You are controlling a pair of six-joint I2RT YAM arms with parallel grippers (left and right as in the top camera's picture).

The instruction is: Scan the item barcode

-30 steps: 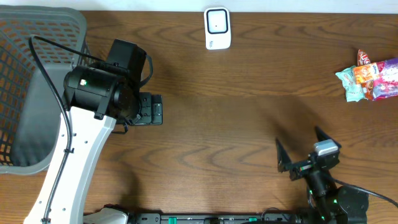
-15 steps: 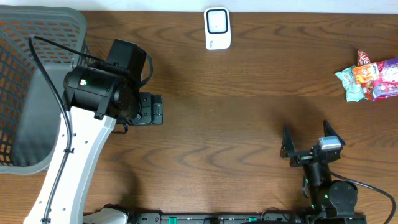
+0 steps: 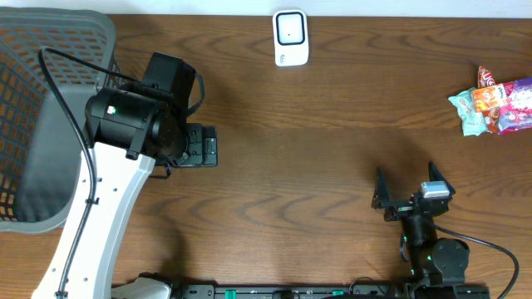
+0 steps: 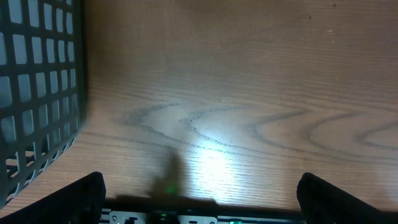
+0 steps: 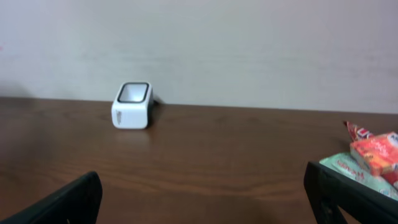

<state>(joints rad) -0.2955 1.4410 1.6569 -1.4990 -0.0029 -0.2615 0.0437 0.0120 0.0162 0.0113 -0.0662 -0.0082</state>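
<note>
The white barcode scanner [image 3: 291, 37] stands at the table's far edge, its window facing up; the right wrist view shows the scanner [image 5: 132, 104] against the wall. A pile of colourful snack packets [image 3: 495, 104] lies at the far right, and the packets [image 5: 367, 158] reach the right wrist view's right edge. My right gripper [image 3: 407, 189] hovers open and empty near the front edge, well short of both; in its own view the right gripper [image 5: 202, 199] spans bare wood. My left gripper [image 3: 198, 146] is open and empty over bare table [image 4: 205, 124] at centre left.
A dark mesh basket [image 3: 50, 50] fills the far left corner; the basket wall [image 4: 37, 93] lies just left of my left fingers. The arm-base rail [image 3: 291, 291] runs along the front edge.
The right gripper has turned and shifted slightly near the front edge, staying open. The left arm has not moved.
</note>
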